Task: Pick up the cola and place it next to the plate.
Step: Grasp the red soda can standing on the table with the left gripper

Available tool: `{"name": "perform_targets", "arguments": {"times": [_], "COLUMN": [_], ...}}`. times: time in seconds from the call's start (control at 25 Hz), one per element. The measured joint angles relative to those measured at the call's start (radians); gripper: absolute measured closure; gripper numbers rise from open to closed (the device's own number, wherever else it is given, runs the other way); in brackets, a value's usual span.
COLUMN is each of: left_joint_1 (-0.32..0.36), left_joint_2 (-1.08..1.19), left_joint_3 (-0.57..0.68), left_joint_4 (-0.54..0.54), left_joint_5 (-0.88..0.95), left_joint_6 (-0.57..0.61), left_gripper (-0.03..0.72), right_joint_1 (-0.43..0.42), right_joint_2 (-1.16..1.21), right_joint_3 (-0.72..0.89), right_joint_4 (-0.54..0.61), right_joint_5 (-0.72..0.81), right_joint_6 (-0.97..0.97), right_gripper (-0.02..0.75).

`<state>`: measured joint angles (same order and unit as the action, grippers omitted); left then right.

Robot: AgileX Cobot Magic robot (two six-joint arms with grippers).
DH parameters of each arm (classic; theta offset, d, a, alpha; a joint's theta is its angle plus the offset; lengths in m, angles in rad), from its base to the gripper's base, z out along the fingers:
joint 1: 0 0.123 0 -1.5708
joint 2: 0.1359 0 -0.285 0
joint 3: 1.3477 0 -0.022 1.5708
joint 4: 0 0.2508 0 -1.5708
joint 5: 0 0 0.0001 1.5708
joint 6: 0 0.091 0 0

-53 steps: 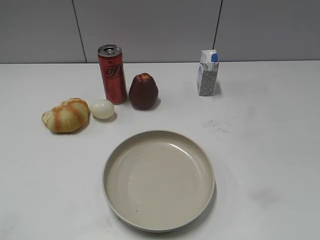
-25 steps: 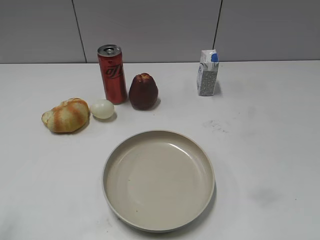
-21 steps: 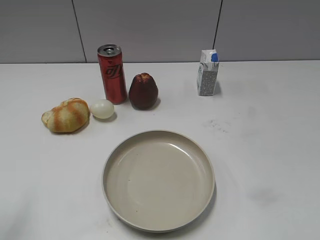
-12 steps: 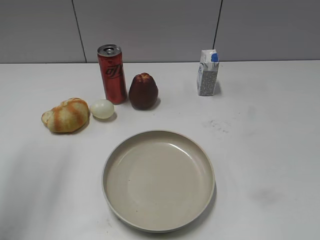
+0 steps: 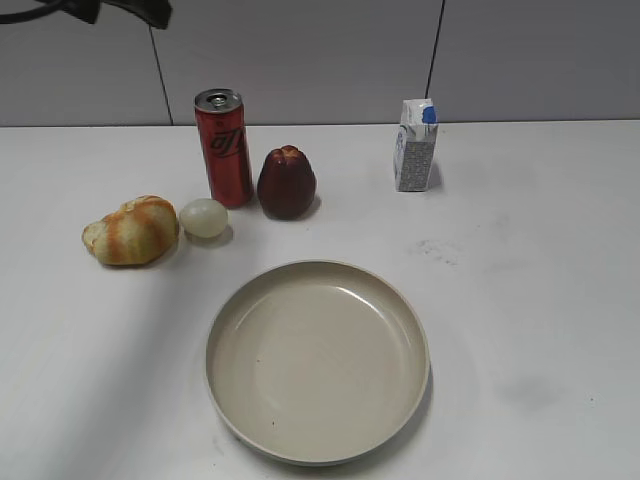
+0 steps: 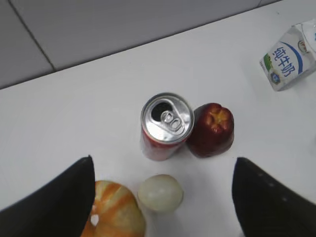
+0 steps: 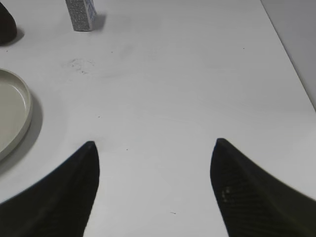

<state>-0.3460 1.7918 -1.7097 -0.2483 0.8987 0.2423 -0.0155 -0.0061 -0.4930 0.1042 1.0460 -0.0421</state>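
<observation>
The cola (image 5: pixel 223 147) is a tall red can with a silver top, standing upright at the back left of the white table. It also shows from above in the left wrist view (image 6: pixel 165 126). The beige plate (image 5: pixel 317 360) lies in front of it at the centre, and its rim shows in the right wrist view (image 7: pixel 15 113). My left gripper (image 6: pixel 163 159) is open and empty, high above the can. It shows as a dark shape at the top left of the exterior view (image 5: pixel 120 12). My right gripper (image 7: pixel 154 141) is open and empty over bare table right of the plate.
A striped bread roll (image 5: pixel 130 230) and a pale egg-like ball (image 5: pixel 203 218) lie left of the can. A dark red fruit (image 5: pixel 287 183) stands close on its right. A white-and-blue carton (image 5: pixel 415 145) stands at the back right.
My left gripper has come into the top left corner of the exterior view, and a shadow now falls on the table's left side. The objects have not moved.
</observation>
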Motion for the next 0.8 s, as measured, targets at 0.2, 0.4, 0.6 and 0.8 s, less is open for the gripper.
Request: {"name": "perform_targets", "arguments": {"times": [0.2,0.4,0.6,0.8], "left_joint_1": [-0.022,-0.022,-0.024,-0.024], "left_joint_2": [0.157,0.240,0.269,0.298], "left_joint_3": [-0.092,-0.095,-0.097,-0.098], "left_joint_4": [-0.005,-0.005,-0.009,-0.027], "left_joint_5": [-0.031,-0.127,-0.175,-0.181], "left_joint_6": [0.003,0.003,0.003,0.003], "left_gripper": [0.023,0.023,0.023,0.023], "right_joint_1": [0.000,0.000,0.000,0.000], "right_joint_2": [0.000,0.000,0.000,0.000], "right_joint_3": [0.000,0.000,0.000,0.000], "right_joint_4": [0.000,0.000,0.000,0.000], "right_joint_5": [0.000,0.000,0.000,0.000], "right_joint_6": [0.000,0.000,0.000,0.000], "right_gripper": [0.204,0.204,0.204,0.204]}}
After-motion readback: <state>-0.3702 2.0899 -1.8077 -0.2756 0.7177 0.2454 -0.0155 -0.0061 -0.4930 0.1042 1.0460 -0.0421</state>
